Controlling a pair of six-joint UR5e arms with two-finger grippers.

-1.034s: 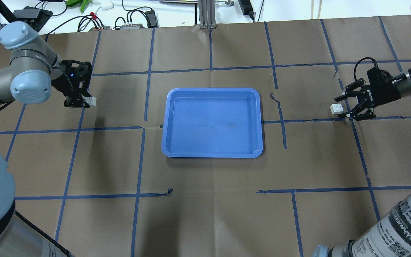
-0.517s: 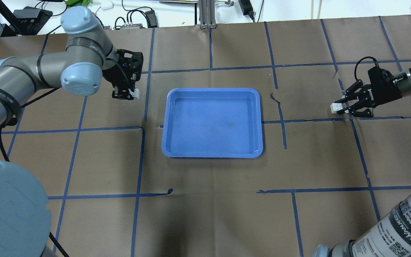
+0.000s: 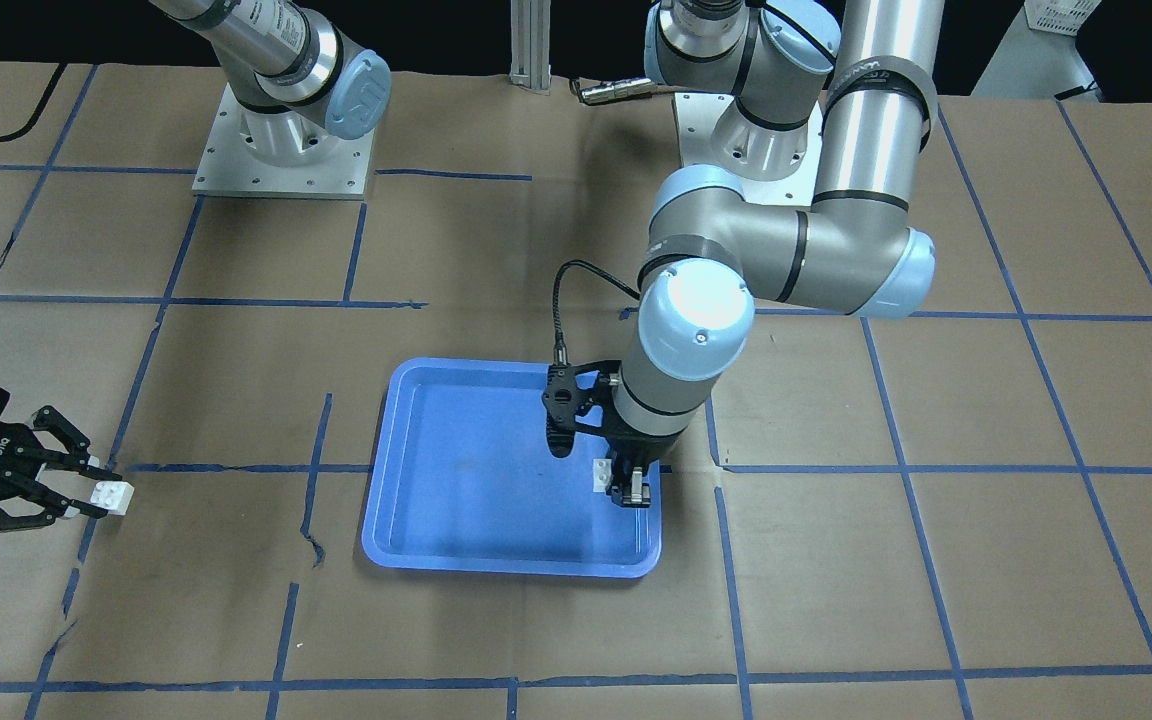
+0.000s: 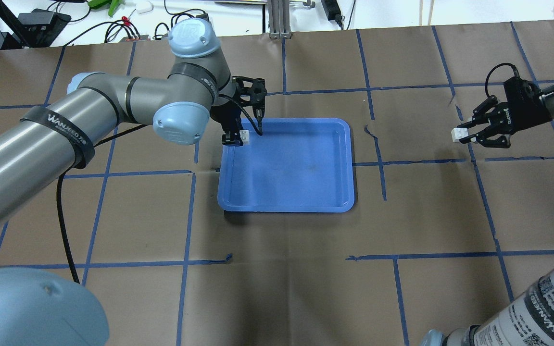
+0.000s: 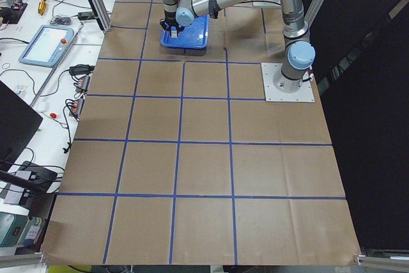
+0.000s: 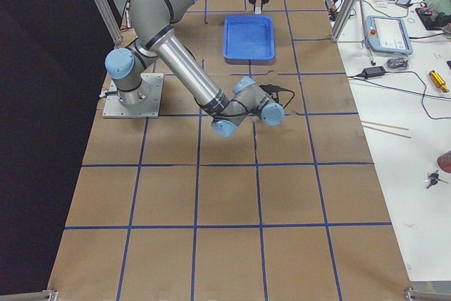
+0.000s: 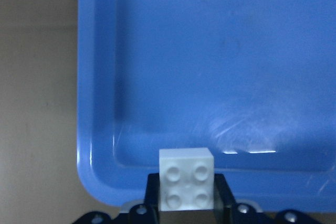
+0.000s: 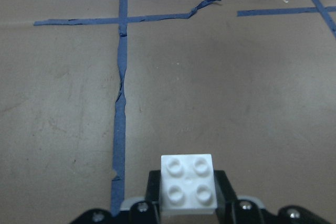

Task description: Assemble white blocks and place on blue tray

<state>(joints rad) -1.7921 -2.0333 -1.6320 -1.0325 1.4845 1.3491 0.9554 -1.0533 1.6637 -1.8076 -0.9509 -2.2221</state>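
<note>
Brown paper (image 4: 277, 288) covers the whole table, marked off in squares by blue tape lines (image 4: 186, 216). At the centre lies the blue tray (image 4: 301, 178), flat on the paper, with nothing resting on its floor.

Left gripper (image 4: 238, 139): pointed downward over the tray's far corner on the robot's left. Its fingers are closed narrowly on the left white block (image 4: 245, 136), pinching it on two opposite sides. In the wrist view this block (image 7: 187, 178) turns its four studs toward the camera and sits above the tray's inner wall, to the right of the rounded corner. It appears clear of the tray floor; the height cannot be judged.

Right gripper (image 4: 467, 137): at the robot's right side of the table, well apart from the tray, slanting down toward the paper. Its fingertips clamp the right white block (image 4: 458, 134), which projects beyond them toward the tray. The wrist view shows that block (image 8: 188, 183) studs-up to the camera, beside a tape line.

The two blocks are separate, one in each gripper.
</note>
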